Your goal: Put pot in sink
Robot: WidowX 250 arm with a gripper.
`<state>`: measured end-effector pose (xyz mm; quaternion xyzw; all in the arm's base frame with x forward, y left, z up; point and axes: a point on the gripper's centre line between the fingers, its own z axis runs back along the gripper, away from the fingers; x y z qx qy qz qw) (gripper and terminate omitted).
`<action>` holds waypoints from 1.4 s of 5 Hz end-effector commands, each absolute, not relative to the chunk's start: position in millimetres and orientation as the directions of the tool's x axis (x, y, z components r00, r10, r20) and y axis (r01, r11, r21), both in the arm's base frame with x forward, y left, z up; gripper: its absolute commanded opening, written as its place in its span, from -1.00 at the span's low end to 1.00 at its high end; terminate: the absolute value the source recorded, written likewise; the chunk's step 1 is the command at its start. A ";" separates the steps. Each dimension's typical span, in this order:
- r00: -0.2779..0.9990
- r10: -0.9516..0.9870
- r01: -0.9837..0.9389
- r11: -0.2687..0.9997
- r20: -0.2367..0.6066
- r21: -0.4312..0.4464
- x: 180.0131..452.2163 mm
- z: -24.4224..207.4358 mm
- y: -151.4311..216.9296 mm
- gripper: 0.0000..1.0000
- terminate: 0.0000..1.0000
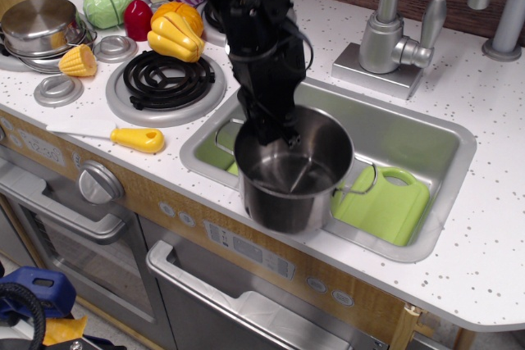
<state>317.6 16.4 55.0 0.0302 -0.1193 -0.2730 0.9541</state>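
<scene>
1. Upper left of the frame: a small lidded pot [38,26] sits on the counter [492,227], with a corn piece [79,61] just beside it and toy vegetables [156,18] behind.
2. Left of centre: a black coil burner [166,81], and nearer the front edge a knife [123,138] with a yellow handle lying flat.
3. Centre: the black arm comes down from the top of the frame; its gripper [275,130] pinches the far rim of the pot [293,171], one finger inside the wall.
4. The pot stands upright, long axis vertical, mouth up, its wire handles pointing left and right. It is over the front left part of the sink [426,133]; whether it touches the sink I cannot tell.
5. Right of centre: a green cutting board [385,202] lies in the sink, just beside the pot.
6. Upper right: a silver faucet [394,34] behind the sink.
</scene>
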 end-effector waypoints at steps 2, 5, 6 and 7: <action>0.759 -0.582 0.541 0.813 0.292 0.215 377.7 61.4 30.6 -1.00 -1.00; 0.707 -0.582 0.576 0.803 0.402 0.150 386.2 10.0 30.2 1.00 -1.00; 0.726 -0.543 0.549 0.827 0.423 0.118 385.4 5.4 25.0 1.00 -1.00; 0.726 -0.543 0.549 0.827 0.423 0.118 385.4 5.4 25.0 1.00 1.00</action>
